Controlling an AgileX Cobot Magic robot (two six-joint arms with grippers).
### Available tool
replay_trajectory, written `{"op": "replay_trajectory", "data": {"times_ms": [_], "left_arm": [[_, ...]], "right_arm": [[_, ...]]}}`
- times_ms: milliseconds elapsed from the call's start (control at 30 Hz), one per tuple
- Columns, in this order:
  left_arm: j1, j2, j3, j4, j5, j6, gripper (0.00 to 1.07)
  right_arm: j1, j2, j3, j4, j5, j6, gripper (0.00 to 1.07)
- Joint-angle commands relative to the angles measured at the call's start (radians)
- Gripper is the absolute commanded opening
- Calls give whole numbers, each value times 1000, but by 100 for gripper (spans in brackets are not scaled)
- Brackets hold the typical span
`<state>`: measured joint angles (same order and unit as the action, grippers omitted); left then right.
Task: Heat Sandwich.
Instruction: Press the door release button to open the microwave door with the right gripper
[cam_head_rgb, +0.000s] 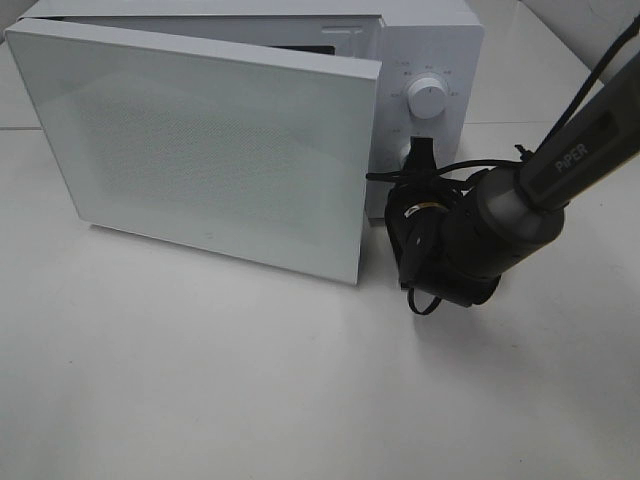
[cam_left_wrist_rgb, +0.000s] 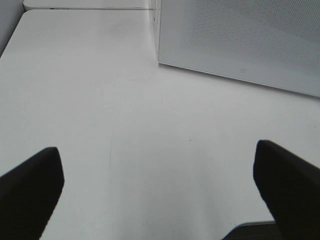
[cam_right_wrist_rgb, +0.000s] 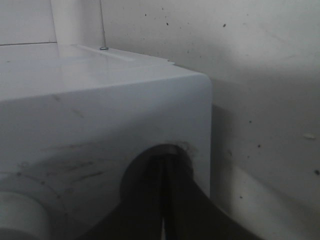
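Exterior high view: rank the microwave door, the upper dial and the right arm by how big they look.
1. Microwave door.
2. Right arm, though it's nearer the camera.
3. Upper dial.

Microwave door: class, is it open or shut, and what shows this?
Open, partway. In the high view the door angles out from the microwave, its free edge forward of the control panel, a dark gap behind its top.
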<state>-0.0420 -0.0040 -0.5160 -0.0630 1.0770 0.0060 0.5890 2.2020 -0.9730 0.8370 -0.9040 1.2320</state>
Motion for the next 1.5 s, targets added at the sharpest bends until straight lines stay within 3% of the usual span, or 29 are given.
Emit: {"op": "replay_trajectory", "data": {"times_ms": [33,833,1300,1500], "left_arm": [[1,-7,1,2,-10,-6,98],[1,-7,1,2,-10,-6,98],[1,-7,1,2,-10,-6,98],[1,-7,1,2,-10,-6,98]], "right_arm": [[-41,-18,-114,-166,-278,-14,0],[-41,-26,-109,-183,-191,-11,0],[-38,-111,11,-175,68,56,0],[-26,-171,120,-187,147,73,0]]}}
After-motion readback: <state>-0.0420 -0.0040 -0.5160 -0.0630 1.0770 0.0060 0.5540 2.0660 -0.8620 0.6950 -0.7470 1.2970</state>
